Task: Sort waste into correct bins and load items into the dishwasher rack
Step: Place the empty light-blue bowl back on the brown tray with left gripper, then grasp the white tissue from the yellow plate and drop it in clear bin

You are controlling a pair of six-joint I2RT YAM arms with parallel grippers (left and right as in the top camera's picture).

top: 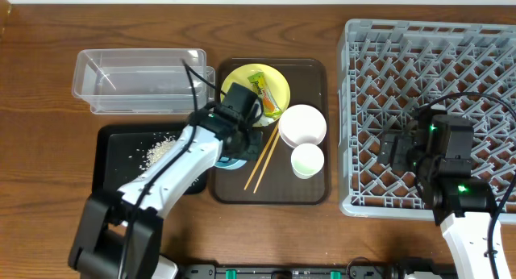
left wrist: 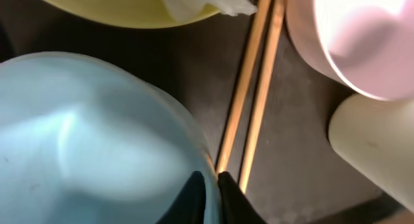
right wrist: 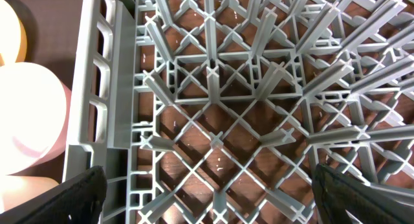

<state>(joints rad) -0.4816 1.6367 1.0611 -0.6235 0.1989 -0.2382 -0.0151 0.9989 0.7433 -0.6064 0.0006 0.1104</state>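
My left gripper [top: 246, 142] [left wrist: 208, 177] is shut on the rim of the light blue bowl [top: 232, 160] [left wrist: 97, 140], which sits on the brown serving tray. The wooden chopsticks [top: 262, 156] [left wrist: 249, 88] lie just right of the bowl. The yellow plate [top: 242, 77] [left wrist: 123, 7] holds the green-and-orange wrapper [top: 262, 89]. The white bowl [top: 302, 124] [left wrist: 349, 36] and the small white cup [top: 307, 160] [left wrist: 381, 146] stand to the right. Rice scraps [top: 161, 146] lie in the black tray [top: 113, 170]. My right gripper [top: 399, 148] [right wrist: 220, 198] is open and empty over the grey rack [top: 427, 37] [right wrist: 213, 75].
The clear tub [top: 137, 77] stands behind the black tray at the far left. The brown serving tray [top: 310, 190] lies between the bins and the rack. The rack's left wall [right wrist: 103, 88] runs beside white dishes [right wrist: 26, 114].
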